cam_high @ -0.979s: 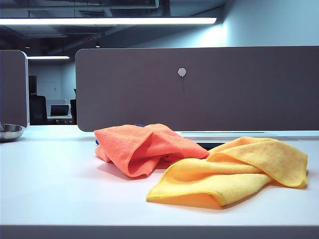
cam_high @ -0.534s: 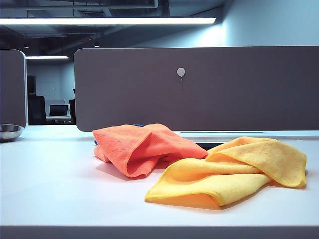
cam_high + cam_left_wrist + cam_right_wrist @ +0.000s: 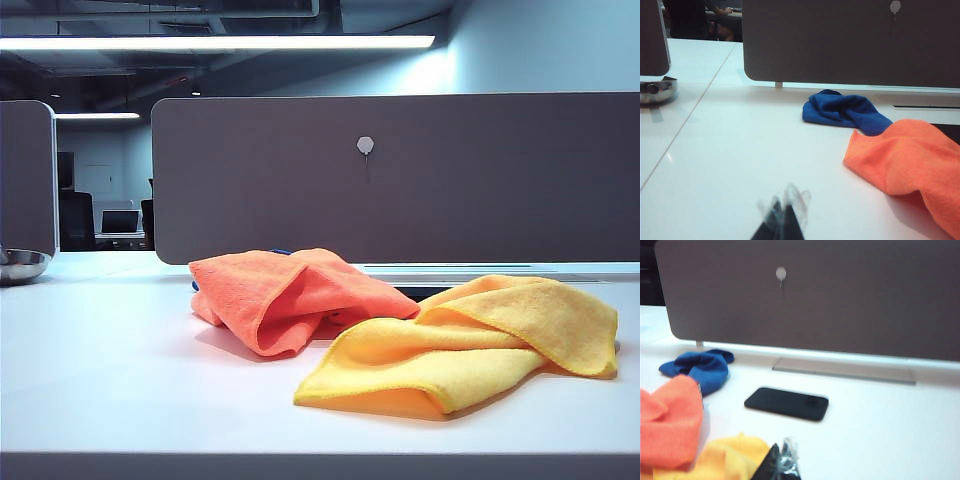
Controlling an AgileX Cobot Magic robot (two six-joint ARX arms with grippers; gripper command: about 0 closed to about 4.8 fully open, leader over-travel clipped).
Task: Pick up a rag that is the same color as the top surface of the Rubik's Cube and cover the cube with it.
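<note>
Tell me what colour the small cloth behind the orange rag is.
Dark blue. The small cloth shows best in the left wrist view, bunched up behind the orange rag.

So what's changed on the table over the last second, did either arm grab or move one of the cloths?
Nothing visibly changed. The orange rag lies heaped in the same spot, its edge against the yellow cloth, and neither was taken hold of. No arm appears in the exterior view. The left gripper and right gripper are shut and hold nothing.
</note>
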